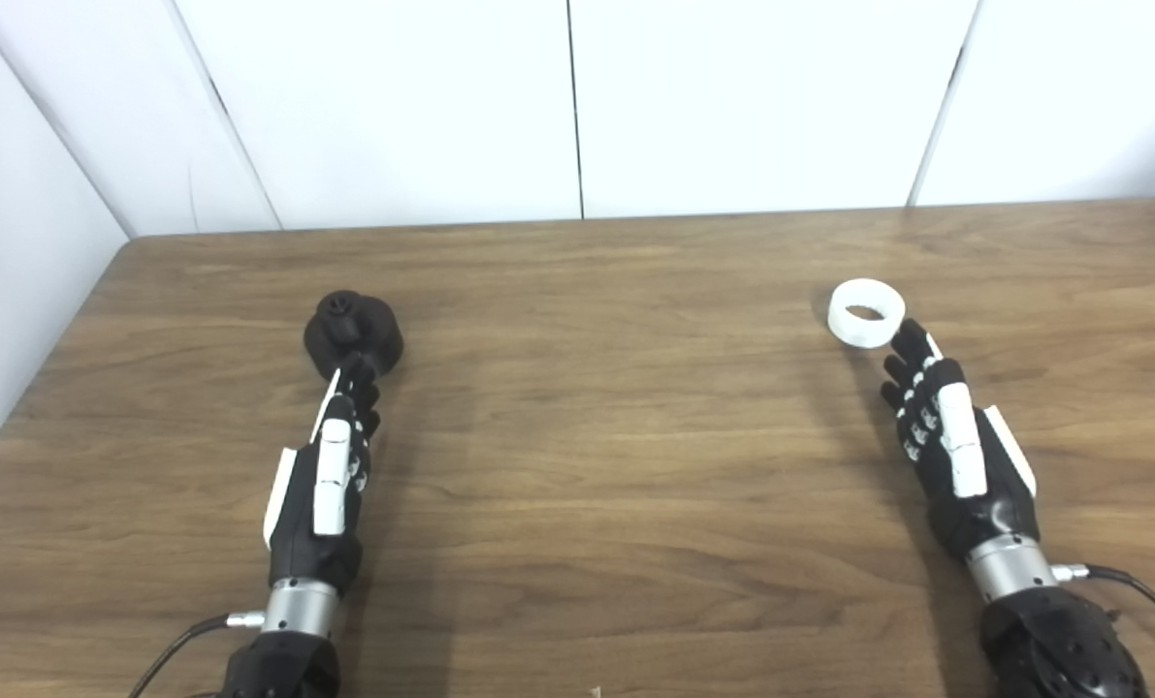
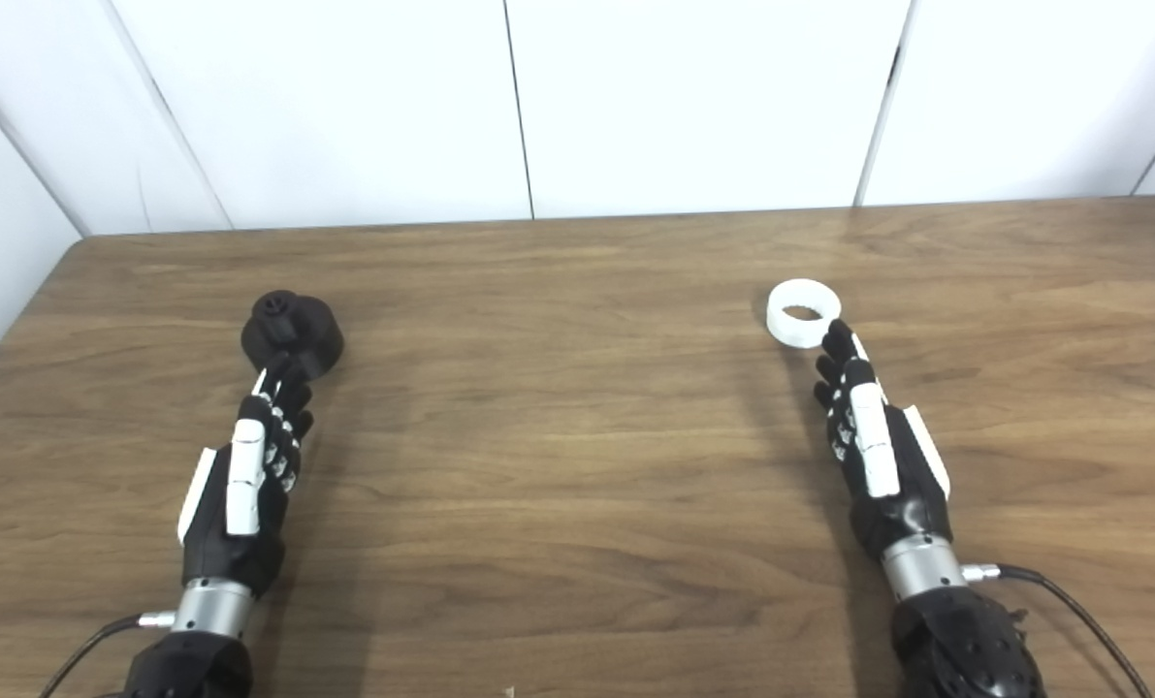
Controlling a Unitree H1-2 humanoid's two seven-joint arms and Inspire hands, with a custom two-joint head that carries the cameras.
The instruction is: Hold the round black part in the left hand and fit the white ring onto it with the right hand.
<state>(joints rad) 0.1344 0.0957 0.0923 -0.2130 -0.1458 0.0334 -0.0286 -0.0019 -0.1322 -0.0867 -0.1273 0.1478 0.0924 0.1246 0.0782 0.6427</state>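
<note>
The left robot hand [image 1: 330, 465] lies stretched out low over the tabletop [image 1: 616, 456], its fingers straight and close side by side, holding nothing. The fingertips reach the near edge of the black part [image 1: 354, 334]; whether they touch it or stop just beside it cannot be told. The right robot hand [image 1: 955, 436] is stretched out in the same way, also holding nothing, and its fingertips come to the near side of the white ring [image 1: 866, 312].

The black part sits on the tabletop at the left, round, with a small knob on its top. The white ring lies flat at the right, with its hole facing up, well apart from the black part. Neither thing is lifted, so the task seems to be at its very beginning.

The risks come from this starting pose. With straight fingers, a further reach would probably push each thing away instead of taking it. The ring is light and smooth, so it could slide or tip on its edge and roll. The black part is rounded, so a shallow hold may let it turn in the hand and spoil the later fitting.
</note>
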